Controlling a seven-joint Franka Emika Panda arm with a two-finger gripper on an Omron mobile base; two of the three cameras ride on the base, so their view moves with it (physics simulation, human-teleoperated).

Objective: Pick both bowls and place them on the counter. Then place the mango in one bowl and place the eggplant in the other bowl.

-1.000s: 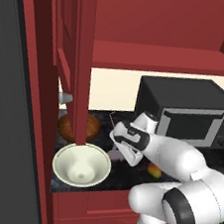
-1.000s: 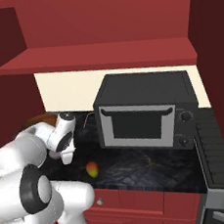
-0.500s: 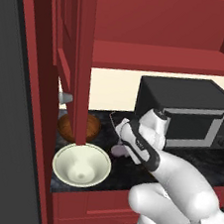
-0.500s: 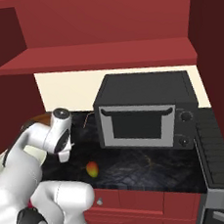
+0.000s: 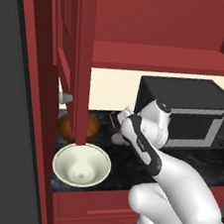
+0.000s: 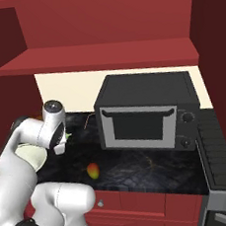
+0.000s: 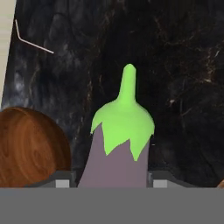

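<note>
My gripper (image 7: 110, 183) is shut on the eggplant (image 7: 119, 151), pale purple with a green cap and stem pointing away from the hand. It hangs over the black counter (image 7: 175, 65), just right of the brown wooden bowl (image 7: 30, 146). In the left base view the gripper (image 5: 118, 129) is right of the brown bowl (image 5: 93, 126), which the cabinet door partly hides. The cream bowl (image 5: 81, 165) stands at the counter's front edge. The mango (image 6: 93, 170) lies on the counter (image 6: 141, 169), with the gripper (image 6: 60, 143) to its upper left.
A black microwave (image 6: 145, 114) stands at the back of the counter. An open red cabinet door (image 5: 74, 54) hangs over the bowls on the left. A red shelf (image 6: 98, 57) runs above. A stove (image 6: 222, 142) borders the counter at the right.
The arm has risen, lifting the eggplant off the counter. Bowls and mango have stayed in place.
</note>
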